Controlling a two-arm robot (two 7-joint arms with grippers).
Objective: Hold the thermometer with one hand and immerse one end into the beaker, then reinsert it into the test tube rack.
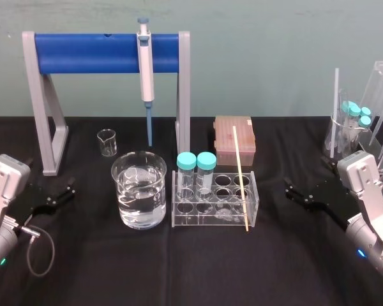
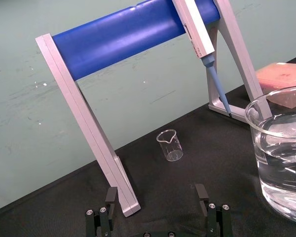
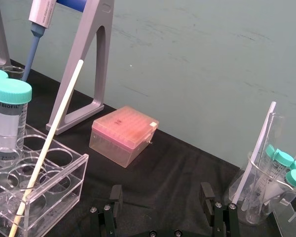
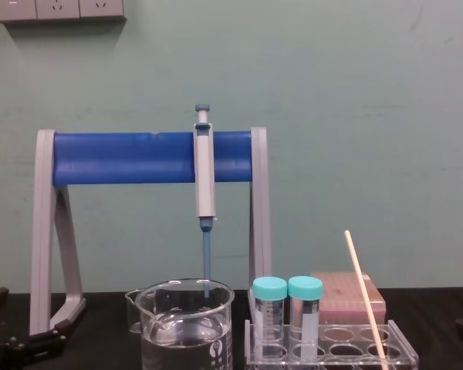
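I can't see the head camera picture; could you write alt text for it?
A thin cream thermometer leans in a clear test tube rack at the centre of a black table, right of a water-filled beaker. The left tool and right tool rest open at either side, touching nothing.

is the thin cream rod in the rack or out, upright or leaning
In, leaning. The thin pale cream thermometer stands in a hole of the clear acrylic test tube rack, top tilted to the robot's left.

Beaker (image 4: 187, 327) base, test tube rack (image 4: 324, 358) bottom and thermometer (image 4: 366, 301) foot (chest view) past the lower edge.
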